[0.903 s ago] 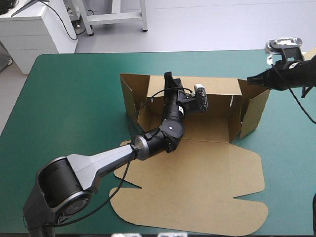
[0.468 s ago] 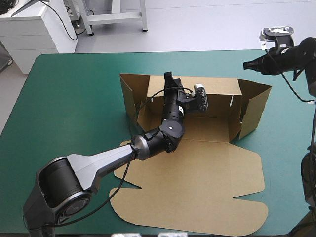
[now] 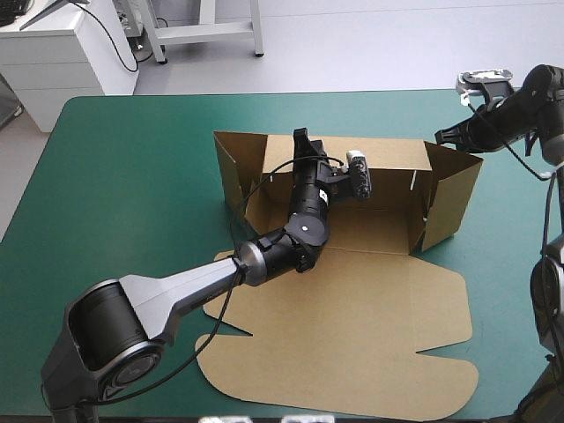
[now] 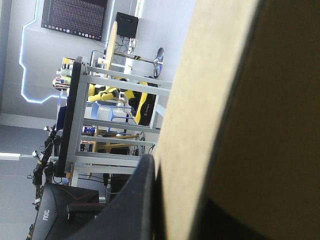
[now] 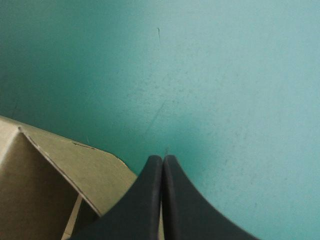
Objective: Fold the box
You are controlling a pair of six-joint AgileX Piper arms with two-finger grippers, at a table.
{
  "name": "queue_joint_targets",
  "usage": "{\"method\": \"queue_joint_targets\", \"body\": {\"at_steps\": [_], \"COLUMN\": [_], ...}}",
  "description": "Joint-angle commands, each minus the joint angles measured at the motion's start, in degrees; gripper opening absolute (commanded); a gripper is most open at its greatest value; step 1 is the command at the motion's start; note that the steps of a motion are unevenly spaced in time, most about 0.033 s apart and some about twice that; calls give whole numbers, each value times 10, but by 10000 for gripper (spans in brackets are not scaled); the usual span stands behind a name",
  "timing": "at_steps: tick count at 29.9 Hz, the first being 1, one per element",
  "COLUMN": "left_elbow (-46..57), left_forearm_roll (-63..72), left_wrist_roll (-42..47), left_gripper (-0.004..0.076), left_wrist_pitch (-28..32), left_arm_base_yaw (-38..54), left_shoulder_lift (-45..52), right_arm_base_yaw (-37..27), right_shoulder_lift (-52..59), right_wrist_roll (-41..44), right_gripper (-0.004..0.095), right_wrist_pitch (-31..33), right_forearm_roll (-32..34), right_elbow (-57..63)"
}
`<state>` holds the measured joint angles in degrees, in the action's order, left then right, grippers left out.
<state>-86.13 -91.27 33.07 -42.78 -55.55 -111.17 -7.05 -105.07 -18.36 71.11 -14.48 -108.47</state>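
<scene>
Viewing from above, we find the box (image 3: 352,300) centred on the teal-green cover (image 3: 132,176), lid flat toward 6 o'clock. The left gripper (image 3: 301,141) clamps its rear wall; the right gripper (image 3: 443,135), clenched empty, hovers at 2 o'clock.

the left arm (image 3: 176,293) has a bulky black drum at its base, then a silver-grey link that tapers to a bright metal ring. beyond that come rounded black segments, glossy at the joints. the right arm (image 3: 546,92) is black throughout, with thick rounded joints. the right gripper (image 5: 162,159) has matte black fingers (image 5: 142,205) — smooth, curved like fins, narrowing to points.
</scene>
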Motion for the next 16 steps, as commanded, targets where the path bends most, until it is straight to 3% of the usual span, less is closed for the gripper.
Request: {"method": "queue_joint_targets", "body": {"at_steps": [1, 9, 16], "left_elbow": [-11, -11, -11], "left_forearm_roll": [15, 15, 15], "left_wrist_roll": [30, 30, 30], "left_gripper": [-8, -8, -8], "left_wrist_pitch": [-7, -7, -5], "left_arm_base_yaw": [0, 0, 0], "left_shoulder_lift": [27, 25, 25], "right_arm_base_yaw": [-1, -1, -1], "right_shoulder_lift": [35, 93, 148], "right_wrist_roll": [-1, -40, -87], "right_gripper": [-20, -19, -19], "right_wrist_pitch": [2, 2, -42], "right_forearm_roll": [-33, -43, -97], "right_elbow": [-14, 105, 193]}}
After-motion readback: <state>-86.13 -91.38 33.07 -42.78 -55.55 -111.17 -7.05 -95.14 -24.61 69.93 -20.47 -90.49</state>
